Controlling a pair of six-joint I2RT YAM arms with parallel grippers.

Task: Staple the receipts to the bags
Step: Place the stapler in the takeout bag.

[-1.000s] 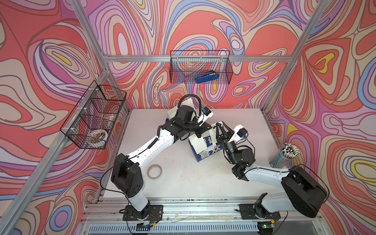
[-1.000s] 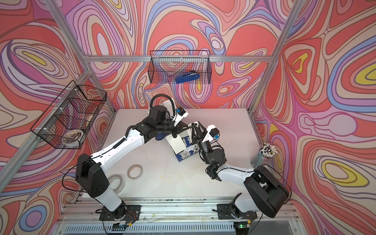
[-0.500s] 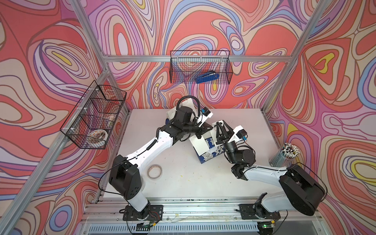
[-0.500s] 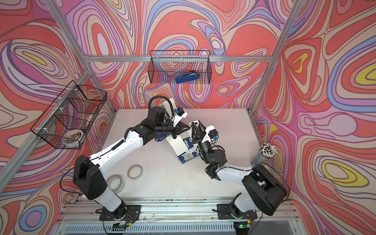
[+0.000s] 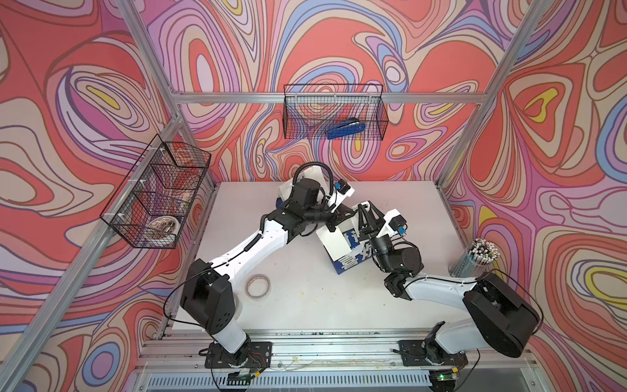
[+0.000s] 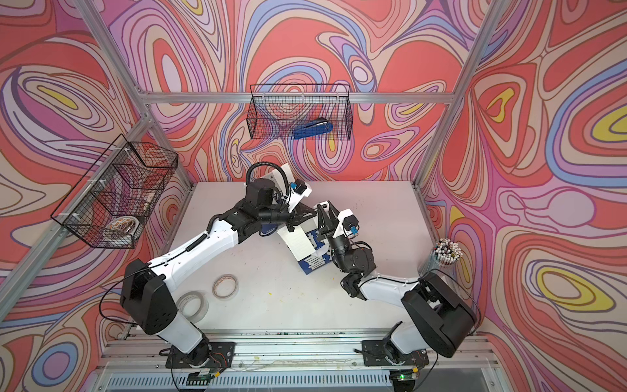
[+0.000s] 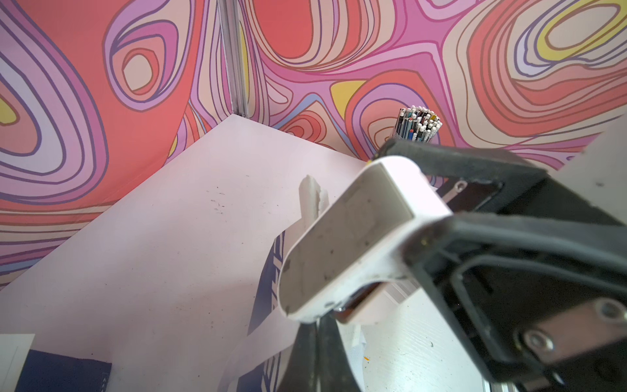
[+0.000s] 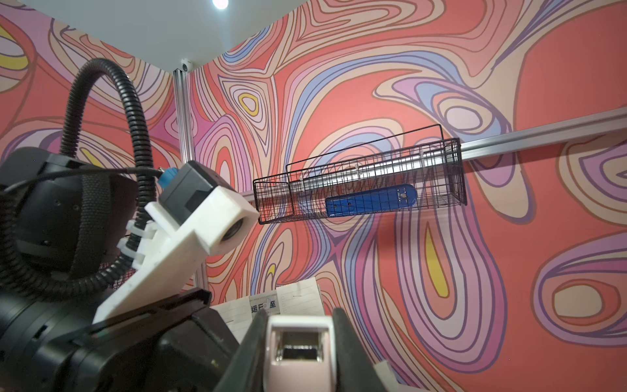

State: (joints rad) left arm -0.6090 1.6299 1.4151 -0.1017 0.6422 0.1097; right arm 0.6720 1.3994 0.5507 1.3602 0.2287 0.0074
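Stapler (image 8: 300, 354), unclear from above, shows in wrist views clamped by right jaws; left jaws closed

In both top views, the bag (image 5: 353, 261) (image 6: 314, 263) is showing large white Chinese characters on blue: 喜, with 欢 partly covered beside it. In the right wrist view, a white strip (image 8: 268, 307) is carrying blue characters 运 and 至, and its remaining print is reading too blurred.
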